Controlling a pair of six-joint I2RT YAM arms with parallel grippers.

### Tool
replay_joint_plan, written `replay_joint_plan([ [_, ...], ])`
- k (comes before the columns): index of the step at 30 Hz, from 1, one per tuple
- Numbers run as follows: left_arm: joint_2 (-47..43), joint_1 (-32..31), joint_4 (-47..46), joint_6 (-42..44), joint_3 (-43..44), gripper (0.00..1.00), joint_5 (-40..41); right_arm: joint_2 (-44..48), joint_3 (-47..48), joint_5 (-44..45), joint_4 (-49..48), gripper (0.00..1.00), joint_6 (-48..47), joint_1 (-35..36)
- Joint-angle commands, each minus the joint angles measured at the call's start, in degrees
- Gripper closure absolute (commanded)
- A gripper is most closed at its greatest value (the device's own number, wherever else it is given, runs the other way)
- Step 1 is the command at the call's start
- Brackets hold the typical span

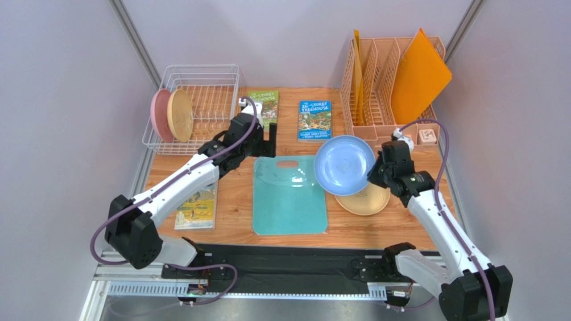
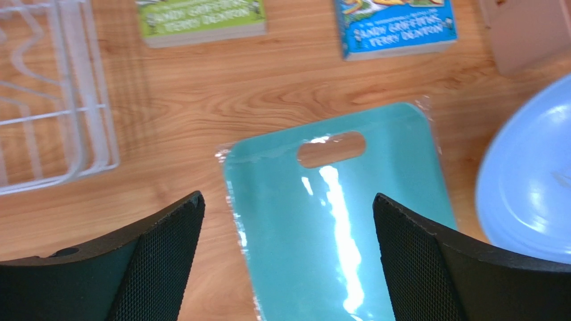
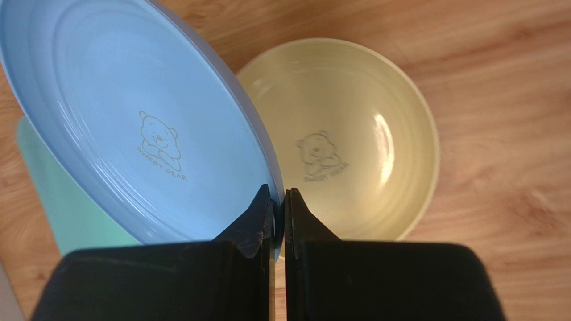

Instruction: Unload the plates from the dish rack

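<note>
Plates sit in two spots on the wooden bench (image 1: 234, 200). The right fingers (image 3: 255, 227) are pinched tight on the rim of the blue round shallow plate (image 1: 344, 164), holding it tilted just right of the bench's middle. It hangs partly over the pale yellow round shallow plate (image 1: 365, 202), which lies flat there. Whether the blue rim touches the yellow one is hard to tell from these views. The pink round plate (image 1: 158, 115) and the cream-tan round plate (image 1: 181, 115) stand upright side by side at the left end of the white wire dish rack (image 1: 208, 93), at the bench's far left corner. The left fingers (image 2: 161, 254) are spread wide and hold nothing, above the far edge of the teal plastic cutting board (image 1: 289, 200), which lies mid-bench.
</note>
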State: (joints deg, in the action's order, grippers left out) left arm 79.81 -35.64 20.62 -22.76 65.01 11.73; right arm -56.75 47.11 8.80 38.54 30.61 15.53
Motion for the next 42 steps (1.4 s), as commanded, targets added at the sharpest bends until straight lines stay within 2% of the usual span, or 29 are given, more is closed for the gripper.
replay_joint_plan([
  [1, -6.68, -0.13, 0.91, 5.61, 1.44, 0.01, 17.06, 2.87, -3.33, 2.11, 8.12, 1.0, 3.92, -5.84],
  [6, -13.87, -0.05, -4.01, 9.93, -0.94, 0.01, 25.87, 6.38, -6.06, 3.06, 10.06, 1.0, 7.27, -8.76],
  [19, -19.17, 0.04, -4.71, 9.76, -2.52, 0.01, 27.39, 6.92, -7.65, 7.03, 10.94, 0.99, 11.67, -9.73],
  [25, -18.9, 0.13, -4.71, 9.14, -2.26, 0.01, 27.39, 5.6, -9.14, 4.04, 8.39, 0.92, 11.4, -9.99],
  [30, -18.2, 0.13, -4.36, 8.53, -1.91, 0.01, 28.96, 4.63, -9.67, 1.05, 6.19, 0.76, 10.96, -10.52],
  [31, -18.11, 0.04, -4.1, 8.44, -1.91, 0.01, 29.23, 4.37, -9.67, 0.96, 5.93, 0.65, 10.96, -10.61],
  [33, -17.85, 0.04, -4.62, 9.22, -2.17, 0.0, 29.49, 4.46, -9.67, 0.96, 5.93, 0.56, 10.87, -10.78],
  [34, -17.76, 0.04, -4.89, 9.4, -2.26, 0.01, 29.58, 4.46, -9.58, 1.05, 5.93, 0.45, 10.7, -10.87],
  [37, -17.32, 0.13, -4.89, 9.23, -2.17, 0.01, 29.76, 4.98, -9.06, 1.66, 6.28, 0.3, 10.17, -10.96],
  [42, -14.08, 2.58, -3.31, 9.58, -0.42, 0.0, 28.7, 6.56, -5.38, 4.82, 9.7, 0.28, 8.33, -10.96],
])
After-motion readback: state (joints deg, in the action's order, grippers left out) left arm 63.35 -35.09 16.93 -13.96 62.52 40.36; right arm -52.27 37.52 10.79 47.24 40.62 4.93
